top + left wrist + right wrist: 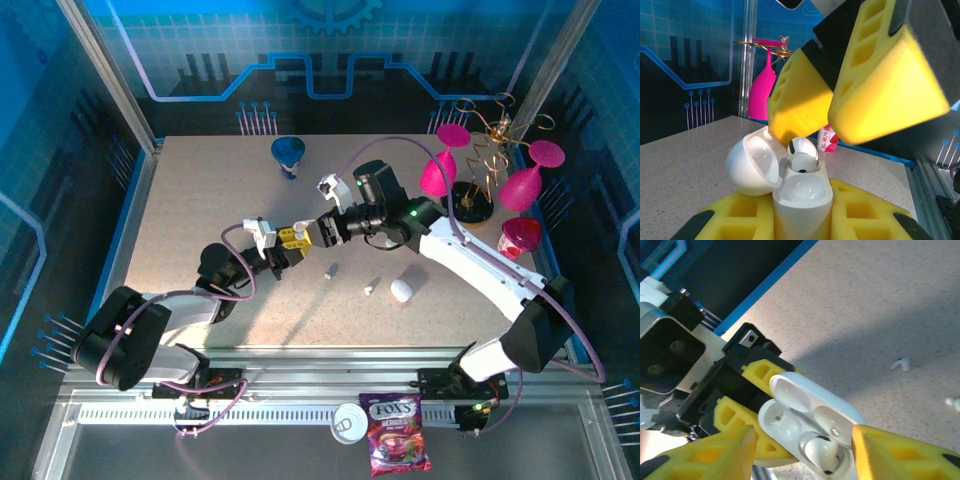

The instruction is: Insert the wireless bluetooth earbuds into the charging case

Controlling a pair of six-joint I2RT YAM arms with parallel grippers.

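My left gripper (293, 238) (802, 212) is shut on a white charging case (802, 200) (790, 427), held upright above the table with its lid (750, 167) swung open. One white earbud (802, 155) (826, 456) sits in one slot, its head standing proud of the rim; the other slot is empty. My right gripper (322, 230) (799, 452) hovers right over the case mouth, open, its yellow fingers (885, 85) spread either side of it and holding nothing. Two loose earbuds (331, 270) (371, 287) (901, 363) lie on the tabletop.
A closed white case (401, 290) lies beside the loose earbuds. A blue funnel (289, 152) stands at the back. Pink glasses (438, 170) on a gold rack (480, 150) and a small pink cup (520, 237) crowd the right side. A candy bag (397, 433) lies on the front rail.
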